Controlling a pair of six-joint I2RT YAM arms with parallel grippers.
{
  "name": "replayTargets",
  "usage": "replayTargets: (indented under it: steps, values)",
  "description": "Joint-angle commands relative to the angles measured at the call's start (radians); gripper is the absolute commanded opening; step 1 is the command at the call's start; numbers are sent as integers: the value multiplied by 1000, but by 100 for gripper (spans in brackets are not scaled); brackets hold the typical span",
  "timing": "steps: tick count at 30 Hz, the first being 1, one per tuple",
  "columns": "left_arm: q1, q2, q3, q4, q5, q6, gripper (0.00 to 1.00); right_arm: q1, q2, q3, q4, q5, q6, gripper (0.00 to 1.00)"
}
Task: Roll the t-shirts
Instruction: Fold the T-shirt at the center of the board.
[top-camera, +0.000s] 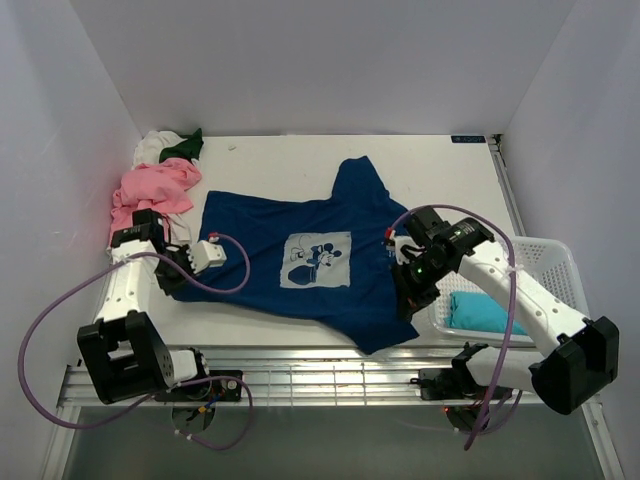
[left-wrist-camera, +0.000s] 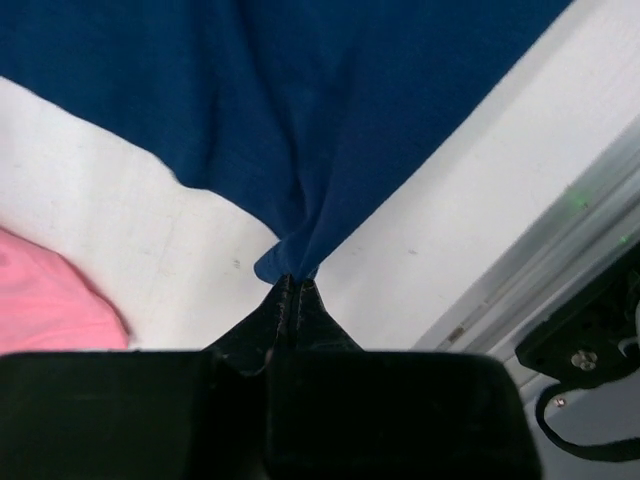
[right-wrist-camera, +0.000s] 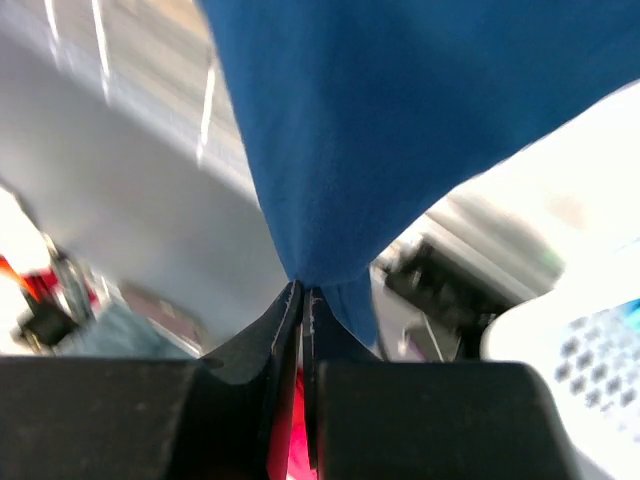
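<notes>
The navy blue t-shirt (top-camera: 300, 255) with a pale cartoon-mouse print lies spread across the middle of the table. My left gripper (top-camera: 180, 270) is shut on its left corner; in the left wrist view the closed tips (left-wrist-camera: 292, 282) pinch a point of navy cloth (left-wrist-camera: 300, 130) just above the table. My right gripper (top-camera: 407, 290) is shut on the shirt's right edge and lifts it; in the right wrist view the closed tips (right-wrist-camera: 303, 292) hold hanging navy cloth (right-wrist-camera: 400, 120). A pink tee (top-camera: 150, 195), a white tee (top-camera: 152, 150) and a dark green tee (top-camera: 185, 147) are piled at the back left.
A white mesh basket (top-camera: 555, 260) stands at the table's right edge with a teal tee (top-camera: 480, 312) inside; its rim shows in the right wrist view (right-wrist-camera: 580, 350). The pink tee shows in the left wrist view (left-wrist-camera: 50, 300). A metal rail (top-camera: 330, 375) runs along the near edge.
</notes>
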Motion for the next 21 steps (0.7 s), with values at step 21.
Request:
replayTargets:
  steps: [21]
  values:
    - [-22, 370, 239, 261, 106, -219, 0, -232, 306, 175, 457, 243, 44, 8]
